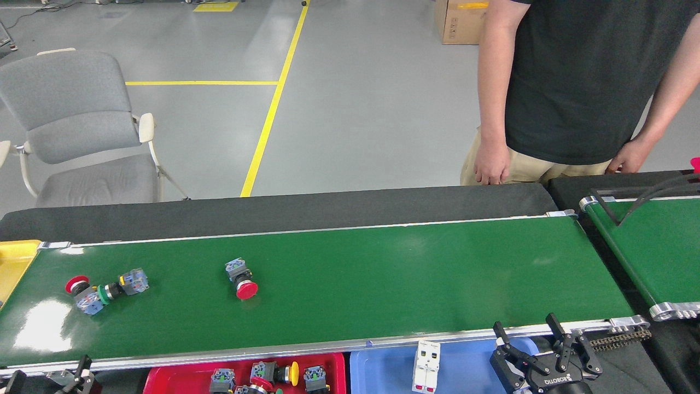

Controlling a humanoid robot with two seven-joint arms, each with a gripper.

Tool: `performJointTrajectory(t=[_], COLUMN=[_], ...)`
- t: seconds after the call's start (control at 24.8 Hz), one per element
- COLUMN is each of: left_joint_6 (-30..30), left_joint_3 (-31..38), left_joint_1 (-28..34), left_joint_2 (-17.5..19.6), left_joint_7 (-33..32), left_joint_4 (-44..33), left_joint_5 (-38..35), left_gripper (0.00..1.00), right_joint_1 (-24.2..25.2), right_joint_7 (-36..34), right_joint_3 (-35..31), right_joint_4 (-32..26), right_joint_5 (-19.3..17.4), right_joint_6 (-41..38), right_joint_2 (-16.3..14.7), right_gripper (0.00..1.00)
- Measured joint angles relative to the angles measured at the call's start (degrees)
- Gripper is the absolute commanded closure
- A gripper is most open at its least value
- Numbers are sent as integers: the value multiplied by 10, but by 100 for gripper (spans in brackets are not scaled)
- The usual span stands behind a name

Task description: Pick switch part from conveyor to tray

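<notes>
While the right pincer point(529, 332) is held apart and empty, three switch parts point(241, 278) are counted on the conveyor point(383, 268); the left pincer point(82, 365) is barely seen, its state untellable.

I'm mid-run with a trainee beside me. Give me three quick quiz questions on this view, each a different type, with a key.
1. True or false: the red tray holds no switch parts.
2. How many switch parts lie on the conveyor?
3. The right gripper is: A) shut on a switch part, B) open and empty by the conveyor's near rail, C) above the yellow tray.

Key:
1. False; several lie in it.
2. Three: a lone red-capped one and a touching pair near the left end.
3. B; its jaws stand apart with nothing between them.
</notes>
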Motion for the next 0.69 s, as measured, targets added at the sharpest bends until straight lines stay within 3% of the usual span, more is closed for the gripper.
performJointTrajectory(t=[0.32,0.69], left_joint_6=[8,46], left_joint_3=[-10,-28], left_joint_1=[-111,-166], left_joint_2=[36,69], left_joint_7=[1,24], left_joint_4=[148,265], left_joint_5=[-27,-31], left_gripper=[3,6], right_joint_1=[0,-4], right_joint_7=[0,1], right_joint_3=[2,2], right_joint_4=[0,11], right_joint_5=[0,0], right_joint_6=[-32,-43], right_joint_2=[0,0], right_gripper=[0,0])
